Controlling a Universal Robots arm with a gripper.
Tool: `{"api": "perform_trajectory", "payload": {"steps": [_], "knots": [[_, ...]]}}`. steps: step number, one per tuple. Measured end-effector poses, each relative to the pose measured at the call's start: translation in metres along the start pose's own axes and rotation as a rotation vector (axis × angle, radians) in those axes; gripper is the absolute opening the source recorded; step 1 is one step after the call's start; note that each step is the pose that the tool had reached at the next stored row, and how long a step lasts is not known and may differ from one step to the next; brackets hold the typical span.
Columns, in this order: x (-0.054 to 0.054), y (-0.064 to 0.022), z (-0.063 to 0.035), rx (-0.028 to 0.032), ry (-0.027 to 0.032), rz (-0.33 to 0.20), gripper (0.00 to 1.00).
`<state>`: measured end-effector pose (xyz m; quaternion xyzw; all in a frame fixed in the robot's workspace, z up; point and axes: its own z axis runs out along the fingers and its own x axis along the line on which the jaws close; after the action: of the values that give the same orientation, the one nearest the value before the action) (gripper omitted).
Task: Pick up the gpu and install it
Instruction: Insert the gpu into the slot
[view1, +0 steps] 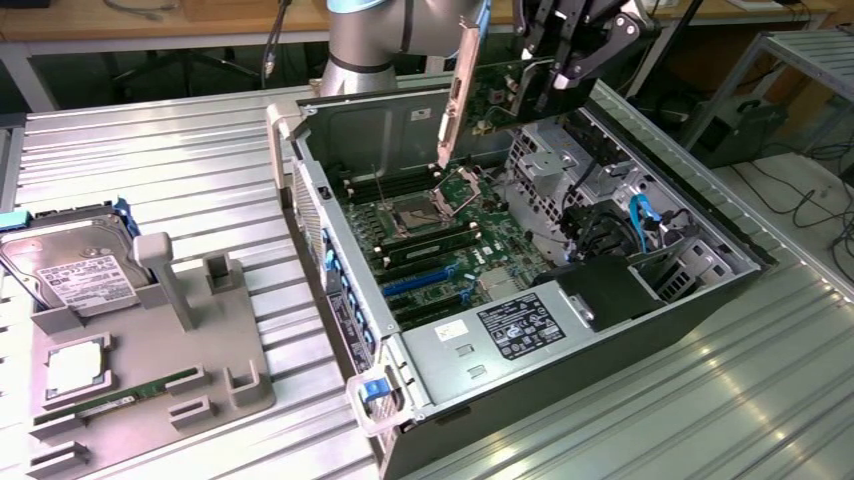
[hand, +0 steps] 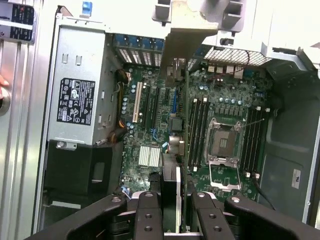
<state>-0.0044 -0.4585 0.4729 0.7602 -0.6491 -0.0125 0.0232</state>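
- Green circuit board marked the gpu (view1: 497, 90), which hung on edge above the open computer case (view1: 694, 215), its silver end bracket (view1: 454, 95) pointing down toward the motherboard (view1: 461, 235).
- The gripper (hand: 170, 207) had its two black fingers (hand: 148, 215) closed on the card's upper edge, partly open only by the card's thickness; in the wrist view the card ran edge-on between them.
- The case lay on its side on a ribbed metal table (view1: 160, 150) and held the motherboard, one empty processor socket (view1: 416, 212), a silver power supply (view1: 514, 330) with one black label, and a drive cage (view1: 554, 165) with blue cables (view1: 641, 225).
- A grey holder tray (view1: 174, 385) at the exterior view's left held one hard drive (view1: 74, 270), propped at a tilt, one square chip (view1: 78, 368) and one narrow green memory stick (view1: 120, 398).
- The arm (view1: 387, 35) was cut off by the frame's upper edge.
- The card's fan face could not be made out, and the slot beneath it was hidden behind the bracket.
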Motion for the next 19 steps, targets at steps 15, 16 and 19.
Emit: {"api": "perform_trajectory", "payload": {"steps": [15, 16, 19], "knots": [[-0.001, -0.0002, 0.011, 0.0064, -0.0017, 0.055, 0.27], [-0.001, -0.0003, 0.0128, 0.0069, -0.0017, 0.055, 0.27], [-0.001, -0.0006, 0.0177, 0.0085, -0.0016, 0.055, 0.27]]}}
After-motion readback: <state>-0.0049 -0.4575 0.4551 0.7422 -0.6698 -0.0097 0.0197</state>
